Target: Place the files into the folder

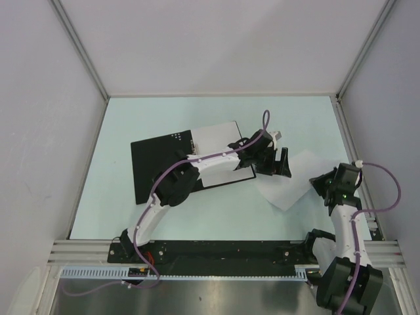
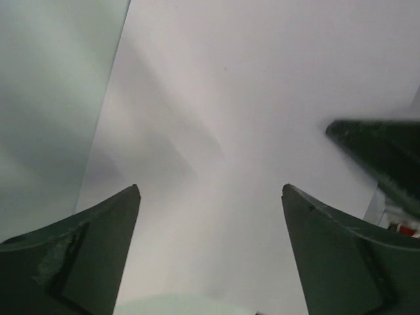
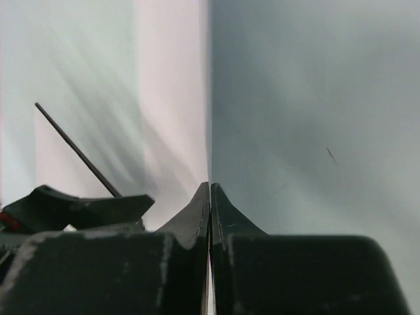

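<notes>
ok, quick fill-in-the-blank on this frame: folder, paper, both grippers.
1. The folder lies open, its ___ inside facing up.
2. The left gripper is ___.
3. The right gripper is ___.
4. The loose sheet is held above the ___, outside the folder.
Missing: black; open; shut; table.

Pale green table (image 1: 197, 220), seen from the top camera.
The folder (image 1: 157, 167) lies open left of centre, black inside up; one white sheet (image 1: 289, 187) is held askew right of centre.

Lab test cell, white-panelled enclosure (image 1: 223, 46)
</notes>
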Controlling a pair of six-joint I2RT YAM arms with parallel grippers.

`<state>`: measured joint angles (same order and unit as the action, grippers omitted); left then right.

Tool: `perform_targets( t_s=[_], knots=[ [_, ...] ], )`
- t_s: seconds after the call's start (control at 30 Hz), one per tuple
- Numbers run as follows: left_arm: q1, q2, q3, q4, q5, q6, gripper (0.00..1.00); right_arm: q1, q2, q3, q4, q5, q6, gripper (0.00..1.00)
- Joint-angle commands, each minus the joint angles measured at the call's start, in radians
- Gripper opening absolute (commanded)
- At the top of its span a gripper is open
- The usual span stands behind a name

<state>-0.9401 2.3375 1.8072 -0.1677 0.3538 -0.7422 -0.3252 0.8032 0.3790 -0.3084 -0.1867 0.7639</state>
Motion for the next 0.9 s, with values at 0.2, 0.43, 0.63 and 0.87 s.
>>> perform_targets(
  t_s=[0.2,0.43,0.63,0.87],
  knots=[
    [-0.101,-0.365,-0.028,-0.098,-0.127,0.403,1.00,0.199,0.202,0.452,-0.310,0.230,-0.083,0.00],
    [-0.213,-0.339,0.033,-0.229,-0.383,0.553,0.99,0.317,0.159,0.508,-0.368,0.292,0.040,0.00],
    [-0.249,-0.313,0.067,-0.271,-0.495,0.581,0.93,0.322,0.129,0.515,-0.388,0.276,0.106,0.00],
    [-0.272,-0.274,0.109,-0.291,-0.550,0.593,0.78,0.322,0.120,0.532,-0.414,0.285,0.141,0.00]
  ],
)
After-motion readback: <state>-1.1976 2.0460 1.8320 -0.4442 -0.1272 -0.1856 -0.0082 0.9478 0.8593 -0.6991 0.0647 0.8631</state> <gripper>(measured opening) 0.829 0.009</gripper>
